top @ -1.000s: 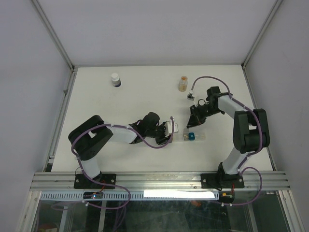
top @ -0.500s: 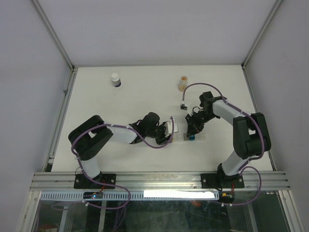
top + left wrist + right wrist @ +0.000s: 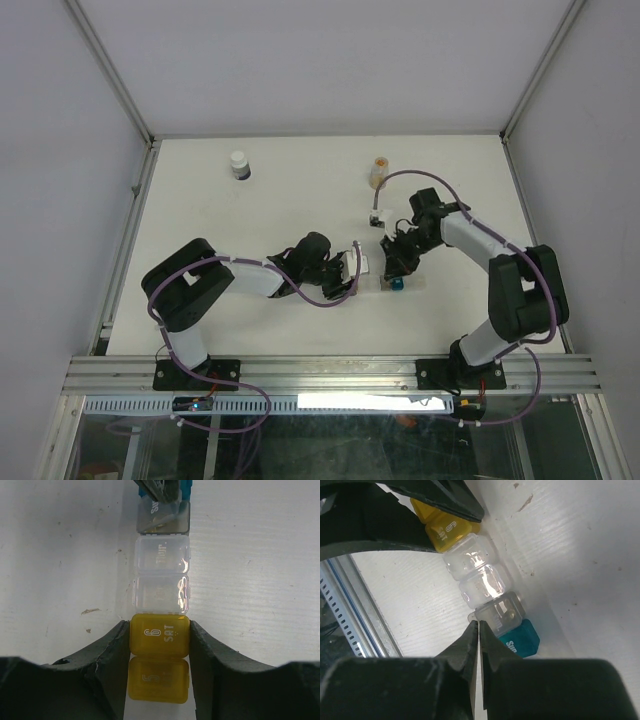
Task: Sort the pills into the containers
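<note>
A strip of joined pill-box compartments lies on the white table. In the left wrist view the yellow compartment (image 3: 160, 639), marked "6 SAT", sits between my left gripper's (image 3: 160, 630) fingers, which are shut on its sides. Beyond it are two clear compartments (image 3: 161, 572), a grey one (image 3: 164, 517) and the teal one (image 3: 188, 487). In the right wrist view my right gripper (image 3: 478, 625) is shut, with its tips at the lid tab of the grey compartment (image 3: 502, 612), beside the teal compartment (image 3: 522, 640). From the top, both grippers meet over the strip (image 3: 397, 285). No loose pills show.
A white bottle with a dark band (image 3: 239, 164) stands at the back left. A small amber vial (image 3: 378, 172) stands at the back, just beyond the right arm. Metal frame rails run along the table's edges.
My right arm has moved slightly toward the front over the pill strip, and its gripper now sits over the grey compartment. My left gripper has not moved and still holds the yellow end.
</note>
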`<action>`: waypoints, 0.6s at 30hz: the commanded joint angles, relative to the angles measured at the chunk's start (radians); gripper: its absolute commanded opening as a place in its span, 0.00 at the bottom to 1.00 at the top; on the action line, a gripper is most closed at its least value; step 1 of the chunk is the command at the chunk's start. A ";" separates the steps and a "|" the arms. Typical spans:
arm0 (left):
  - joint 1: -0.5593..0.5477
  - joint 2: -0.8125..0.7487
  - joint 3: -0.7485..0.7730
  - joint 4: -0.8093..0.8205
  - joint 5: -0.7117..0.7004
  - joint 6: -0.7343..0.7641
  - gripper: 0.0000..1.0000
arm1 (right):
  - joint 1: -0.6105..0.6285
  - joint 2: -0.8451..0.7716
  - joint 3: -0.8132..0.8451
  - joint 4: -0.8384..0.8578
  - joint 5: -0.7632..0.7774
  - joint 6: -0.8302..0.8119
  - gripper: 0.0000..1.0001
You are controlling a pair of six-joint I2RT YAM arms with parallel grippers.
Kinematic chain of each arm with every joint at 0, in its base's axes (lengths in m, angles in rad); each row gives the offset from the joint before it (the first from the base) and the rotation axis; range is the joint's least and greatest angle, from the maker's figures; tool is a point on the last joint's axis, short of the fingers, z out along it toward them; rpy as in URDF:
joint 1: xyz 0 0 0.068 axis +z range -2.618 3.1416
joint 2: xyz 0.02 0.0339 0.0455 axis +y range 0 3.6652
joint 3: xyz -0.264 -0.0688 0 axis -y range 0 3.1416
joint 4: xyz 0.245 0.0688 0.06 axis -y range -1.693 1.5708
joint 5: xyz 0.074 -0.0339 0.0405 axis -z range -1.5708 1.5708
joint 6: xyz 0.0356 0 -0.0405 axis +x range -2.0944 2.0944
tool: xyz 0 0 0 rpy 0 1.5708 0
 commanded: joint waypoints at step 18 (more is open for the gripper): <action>-0.003 -0.005 0.054 0.022 0.013 -0.048 0.48 | -0.032 -0.041 0.029 -0.036 -0.151 -0.057 0.09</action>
